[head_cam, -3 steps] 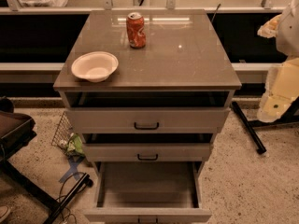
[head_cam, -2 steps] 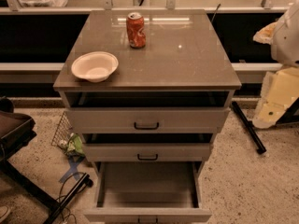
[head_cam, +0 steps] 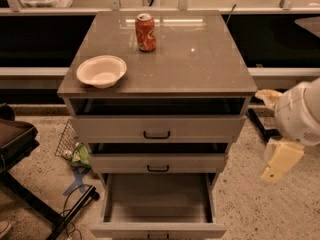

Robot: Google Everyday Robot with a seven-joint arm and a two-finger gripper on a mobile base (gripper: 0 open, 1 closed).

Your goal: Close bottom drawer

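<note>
The bottom drawer is the lowest of three pale drawers and is pulled far out, showing its wide shallow empty tray. Its front panel lies at the bottom edge of the view, and the handle is cut off there. The middle drawer and the top drawer, each with a black bar handle, stand slightly out. My gripper hangs from the white arm to the right of the cabinet. It is a little above the height of the cabinet top and apart from all the drawers.
A red soda can and a white bowl stand on the cabinet top. A dark chair base, cables and a wire basket with green items lie on the floor to the left. A black stand leg lies to the right.
The arm and gripper have come down along the cabinet's right side, from well above top height to a little above it. The drawers, can and bowl have not moved.
</note>
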